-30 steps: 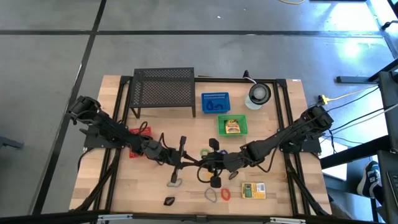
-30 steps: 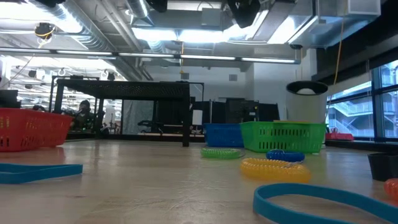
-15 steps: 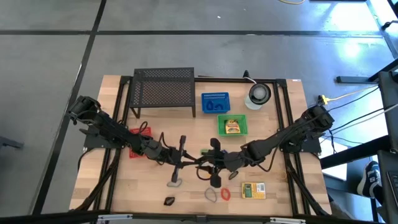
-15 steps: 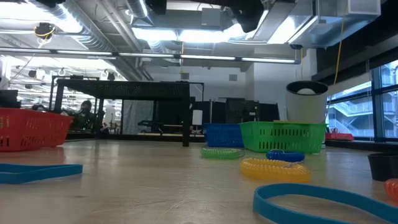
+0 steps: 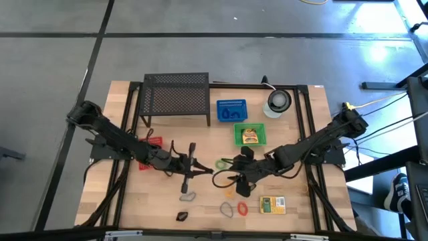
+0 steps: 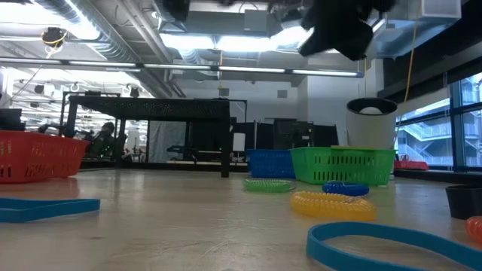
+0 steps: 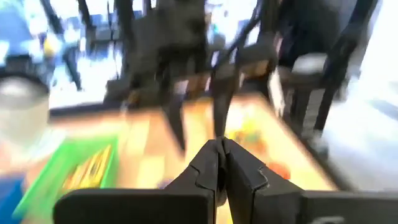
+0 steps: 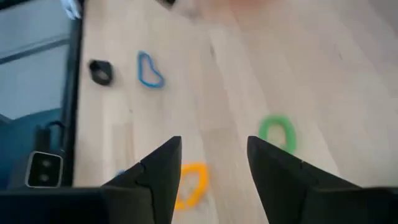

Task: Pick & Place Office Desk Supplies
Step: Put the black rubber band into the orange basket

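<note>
Right end effector (image 8: 211,171), fingers apart and empty, hovers at lower centre of the tabletop (image 5: 294,207) over a green loop (image 8: 277,132) and orange loop (image 8: 189,182); next, descend and close. Left end effector (image 7: 221,165) moves, pinched on a thin item, centre-left.

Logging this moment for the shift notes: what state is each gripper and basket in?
left gripper: shut, holding a thin item.
right gripper: open, empty, above the table.
green basket: upright, yellowish item inside.
blue basket: upright, blue loop inside.
red basket: upright, contents hidden.
</note>
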